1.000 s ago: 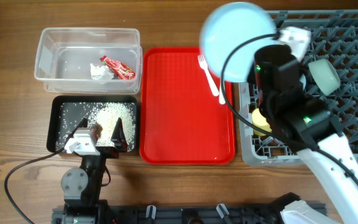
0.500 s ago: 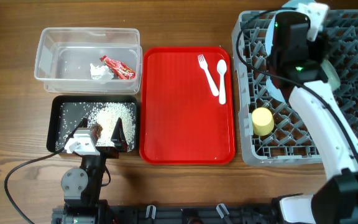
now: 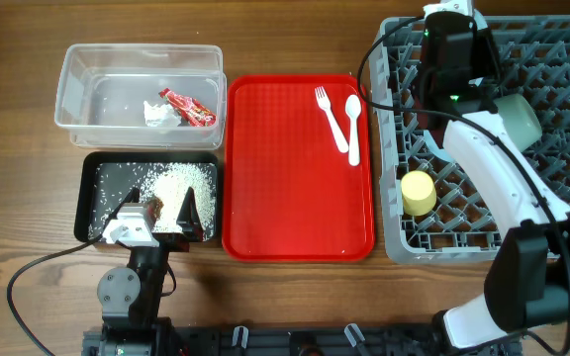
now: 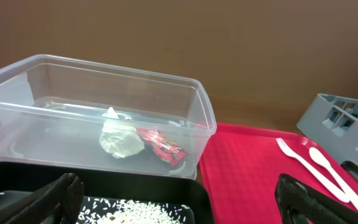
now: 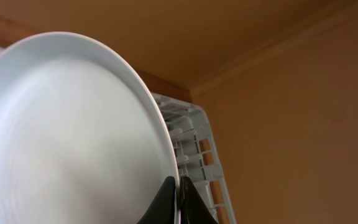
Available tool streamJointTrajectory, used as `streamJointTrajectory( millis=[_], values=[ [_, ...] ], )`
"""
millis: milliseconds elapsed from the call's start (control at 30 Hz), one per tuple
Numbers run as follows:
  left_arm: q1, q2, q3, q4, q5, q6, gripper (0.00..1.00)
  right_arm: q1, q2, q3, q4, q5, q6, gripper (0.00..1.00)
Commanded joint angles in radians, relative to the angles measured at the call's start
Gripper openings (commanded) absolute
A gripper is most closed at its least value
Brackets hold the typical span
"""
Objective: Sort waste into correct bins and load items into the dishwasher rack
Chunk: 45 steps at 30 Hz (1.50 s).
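Here we are at the loading step: our right gripper is pinched tight on the rim of the large light-blue round plate, fingers closed either side of its edge. The plate stands on edge, rising up and to the left of the gripper in the right wrist view. From overhead, the right gripper sits above the far left part of the large square grey plastic dishwasher rack. The plate beneath it is mostly hidden, so we cannot tell whether its lower edge is seated between the pegs. To do this well, we judge we want the plate upright, lowered straight into one row of pegs, and released only once the rack bears it. A tilt could let it topple toward the mint-green bowl nearby. Our left gripper hangs wide open and empty over the shallow black rectangular tray, well apart from the rack. The white plastic fork and white plastic spoon wait on the flat red tray.
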Motion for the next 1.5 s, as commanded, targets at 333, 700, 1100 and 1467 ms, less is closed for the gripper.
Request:
streamJointTrajectory(
  millis=[333,700,1100,1467],
  values=[
    [0.006,-0.003,-0.001,-0.009,0.005,0.013,1.00,0.219,-0.051,0.015,-0.029,0.101,0.017,1.00],
    [0.006,-0.003,-0.001,-0.009,0.005,0.013,1.00,0.430,-0.083,0.156,-0.729,-0.993,0.735,1.00],
    [0.006,-0.003,-0.001,-0.009,0.005,0.013,1.00,0.287,0.254,0.156,-0.426,-0.790,0.565,0.81],
    [0.006,-0.003,-0.001,-0.009,0.005,0.013,1.00,0.275,0.407,0.155,-0.422,-0.839,0.556,0.34]
  ],
)
